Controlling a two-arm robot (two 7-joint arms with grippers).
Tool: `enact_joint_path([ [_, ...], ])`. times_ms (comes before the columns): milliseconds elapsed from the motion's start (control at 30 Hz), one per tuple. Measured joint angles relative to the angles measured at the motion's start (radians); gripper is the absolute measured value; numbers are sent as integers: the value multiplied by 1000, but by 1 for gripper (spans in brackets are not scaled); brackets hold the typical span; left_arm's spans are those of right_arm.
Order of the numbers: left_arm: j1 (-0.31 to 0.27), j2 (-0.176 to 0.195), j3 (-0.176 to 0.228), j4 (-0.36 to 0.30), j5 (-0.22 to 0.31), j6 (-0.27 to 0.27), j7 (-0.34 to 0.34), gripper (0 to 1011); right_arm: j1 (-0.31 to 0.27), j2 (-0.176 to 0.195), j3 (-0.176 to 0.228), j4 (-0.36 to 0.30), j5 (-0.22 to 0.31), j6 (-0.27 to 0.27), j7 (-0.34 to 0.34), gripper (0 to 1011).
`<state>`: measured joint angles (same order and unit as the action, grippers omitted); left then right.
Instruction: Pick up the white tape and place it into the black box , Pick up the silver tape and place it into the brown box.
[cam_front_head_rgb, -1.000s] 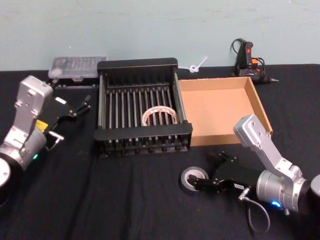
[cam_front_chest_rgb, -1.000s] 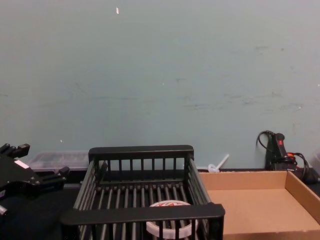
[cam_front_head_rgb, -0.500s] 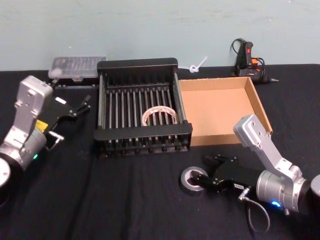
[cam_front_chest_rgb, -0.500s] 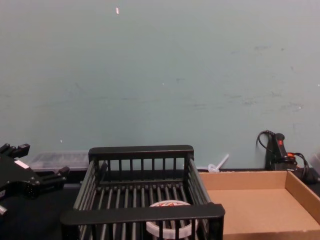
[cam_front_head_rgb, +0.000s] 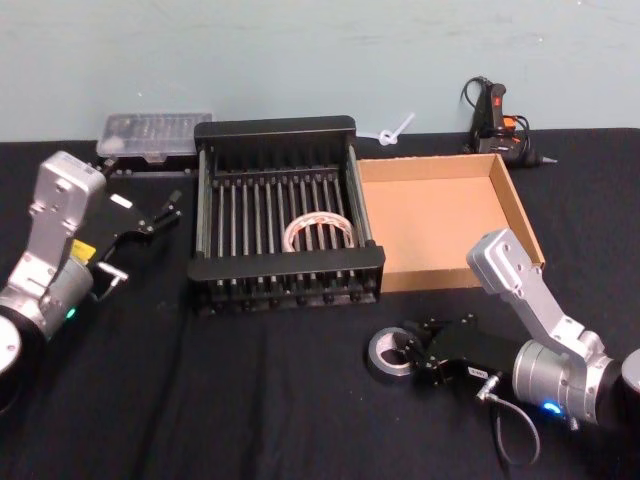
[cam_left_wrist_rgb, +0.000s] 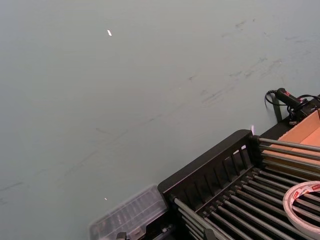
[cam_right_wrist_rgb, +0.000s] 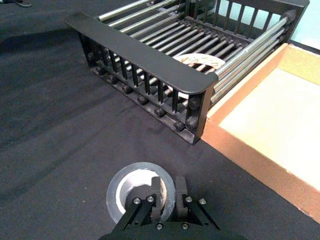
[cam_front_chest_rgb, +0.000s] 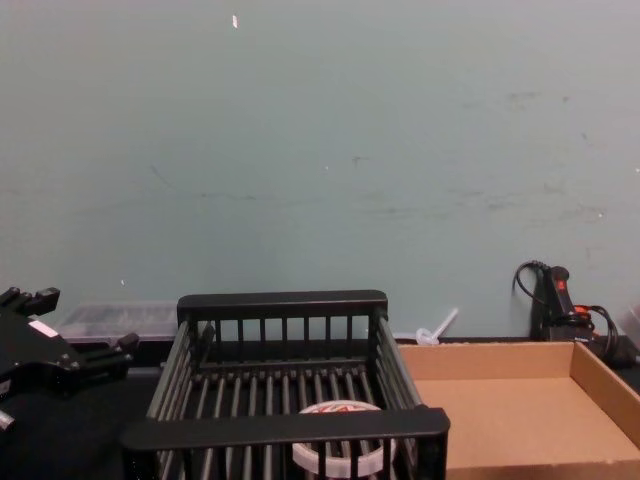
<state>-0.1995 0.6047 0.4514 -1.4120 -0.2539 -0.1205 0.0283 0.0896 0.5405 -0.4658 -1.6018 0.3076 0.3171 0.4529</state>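
Note:
The silver tape (cam_front_head_rgb: 390, 352) lies on the black cloth in front of the brown box (cam_front_head_rgb: 520, 215). My right gripper (cam_front_head_rgb: 410, 356) is shut on its near wall, with one finger (cam_right_wrist_rgb: 158, 192) inside the hole of the silver tape (cam_right_wrist_rgb: 131, 189) and the other outside it. The white tape (cam_front_head_rgb: 320, 231) lies flat on the slatted floor of the black box (cam_front_head_rgb: 288, 266), toward its front right. My left gripper (cam_front_head_rgb: 148, 238) hovers open and idle left of the black box, holding nothing. In the chest view the white tape (cam_front_chest_rgb: 340, 452) shows behind the front rim of the black box (cam_front_chest_rgb: 285, 425).
A clear plastic case (cam_front_head_rgb: 155, 135) sits beside the crate at the back left. A black and orange glue gun (cam_front_head_rgb: 495, 118) with its cord lies at the back right, and a small white piece (cam_front_head_rgb: 392, 130) by the wall. The brown box (cam_right_wrist_rgb: 280, 125) holds nothing.
My right gripper's fingers have closed from wide open onto the silver tape's wall, and the roll has shifted slightly. The left arm has not moved.

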Motion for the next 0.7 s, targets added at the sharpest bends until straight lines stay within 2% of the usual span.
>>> enact_joint_path([
  [33,0,0,0,0,0,0,0,1001,0,0,0,0,0,0,0,164],
  [100,0,0,0,0,0,0,0,1002,0,0,0,0,0,0,0,158],
  [467,0,0,0,0,0,0,0,1001,0,1,0,-1,-1,0,-1,158],
  [700,0,0,0,0,0,0,0,1001,-12,4,22,-23,3,-5,-15,158],
])
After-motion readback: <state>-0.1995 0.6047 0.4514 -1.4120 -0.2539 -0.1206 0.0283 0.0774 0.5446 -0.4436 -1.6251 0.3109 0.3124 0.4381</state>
